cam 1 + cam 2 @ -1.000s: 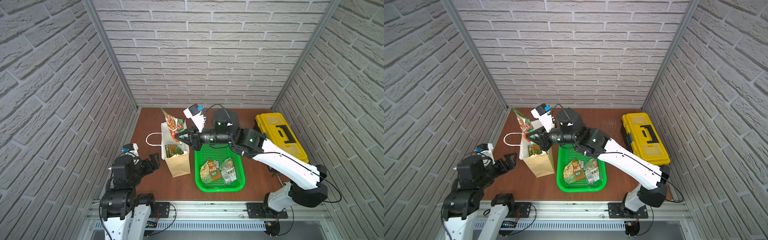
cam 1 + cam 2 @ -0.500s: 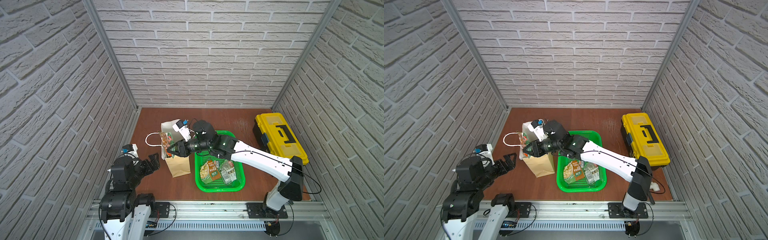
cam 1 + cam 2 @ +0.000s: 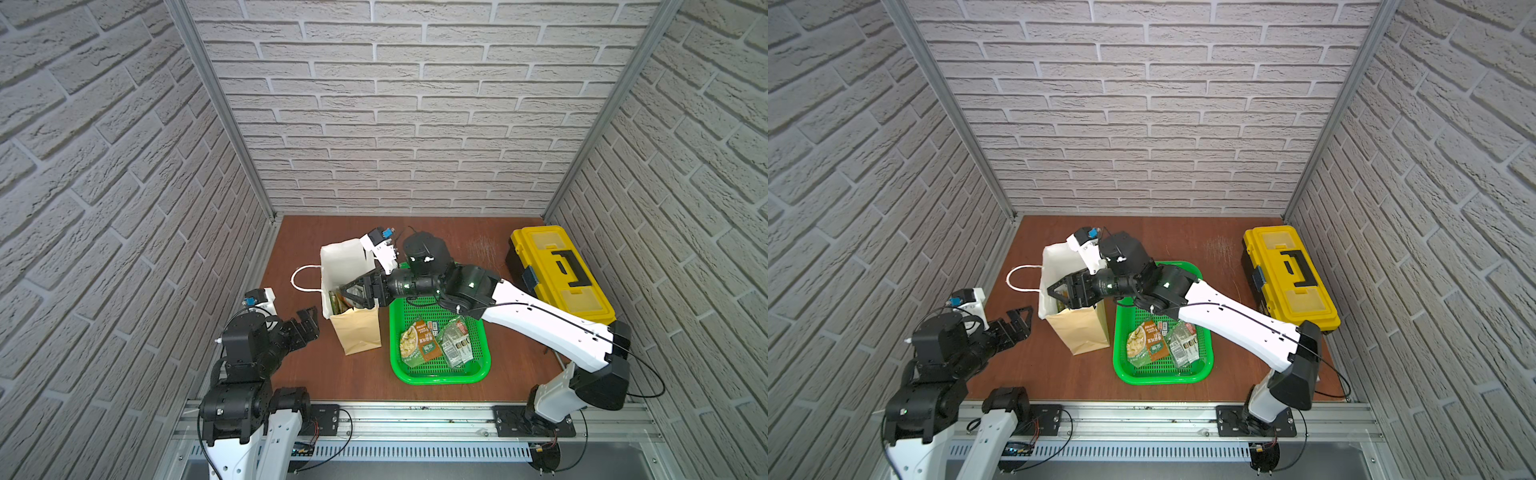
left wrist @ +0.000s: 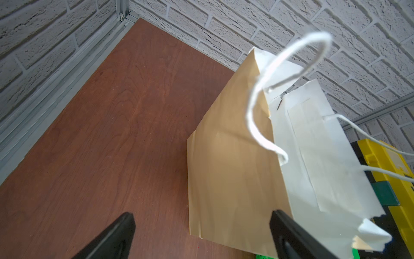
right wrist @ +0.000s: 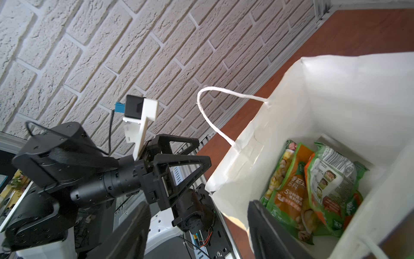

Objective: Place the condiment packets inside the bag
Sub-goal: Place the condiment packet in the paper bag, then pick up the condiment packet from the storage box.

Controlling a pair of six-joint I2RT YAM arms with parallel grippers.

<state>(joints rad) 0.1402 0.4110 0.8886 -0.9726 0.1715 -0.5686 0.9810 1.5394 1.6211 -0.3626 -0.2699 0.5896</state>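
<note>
The tan bag (image 3: 358,332) (image 3: 1080,332) stands upright, its white inside open to the top. Two green and orange condiment packets (image 5: 291,186) lie in it. Two more packets (image 3: 419,338) (image 3: 1144,340) lie flat in the green basket (image 3: 440,376) (image 3: 1158,376). My right gripper (image 3: 349,294) (image 3: 1061,297) (image 5: 199,205) hovers at the bag's mouth, open and holding nothing, with the bag's rim showing between its fingers. To the left of the bag my left gripper (image 3: 309,322) (image 3: 1021,318) (image 4: 201,218) is wide open, facing the bag's tan side without touching it.
A yellow toolbox (image 3: 557,274) (image 3: 1287,270) sits at the right of the brown table. The bag's white cord handle (image 3: 303,278) loops out to the left. Brick walls close in three sides.
My right gripper held a packet above the bag, lowered to the mouth and opened. That packet now lies inside the bag. The left arm has stayed put.
</note>
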